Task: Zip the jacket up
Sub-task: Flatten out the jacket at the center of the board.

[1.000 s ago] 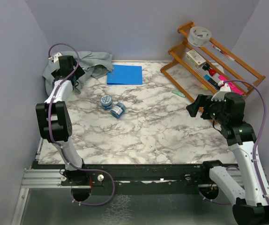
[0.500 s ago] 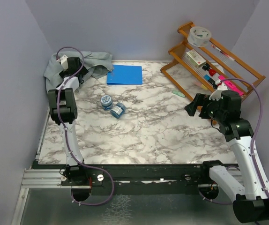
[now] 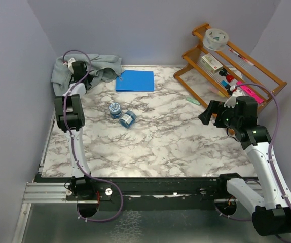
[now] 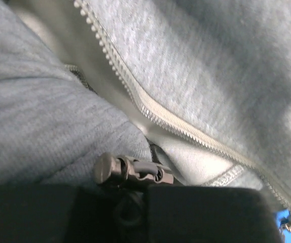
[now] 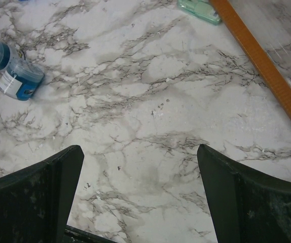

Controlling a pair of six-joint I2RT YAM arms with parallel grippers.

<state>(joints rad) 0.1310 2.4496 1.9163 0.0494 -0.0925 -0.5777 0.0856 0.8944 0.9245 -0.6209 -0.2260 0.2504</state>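
Jacket (image 3: 99, 65): light grey fleece, bunched in a heap at the far-left corner of the marble desk (image 3: 160, 147), against the back wall. One fold drapes twd the blue pad (image 3: 135, 80) just beside it; can't tell if they touch.

Left wrist cam is v. close on the fabric. Soft heathered grey outside, paler cream lining in the folds. Pale zipper (image 4: 150, 109) runs diagonally from top left to bottom right, teeth visible, that stretch not joined to a second row. A stitched hem edge shows below it. Small grey plastic piece (image 4: 130, 171) sits low in frame, prob. a drawstring toggle, lying on the grey cloth.

Left claw (image 3: 80, 72): reaches onto the jacket heap, arm stretched far fwd. Only its dark body fills the bottom of the wrist view, the fingers nearly shut; can't tell whether they're pinching cloth.

Right claw (image 5: 140, 195): fingers spread wide, nothing btwn them, over bare marble on the right side, well apart from the jacket.

Also on desk: two small blue-lidded jars (image 3: 121, 114) near centre-left, one lying on its side; mint-green item (image 3: 193, 101) beside the wooden rack (image 3: 247, 61) at far right.
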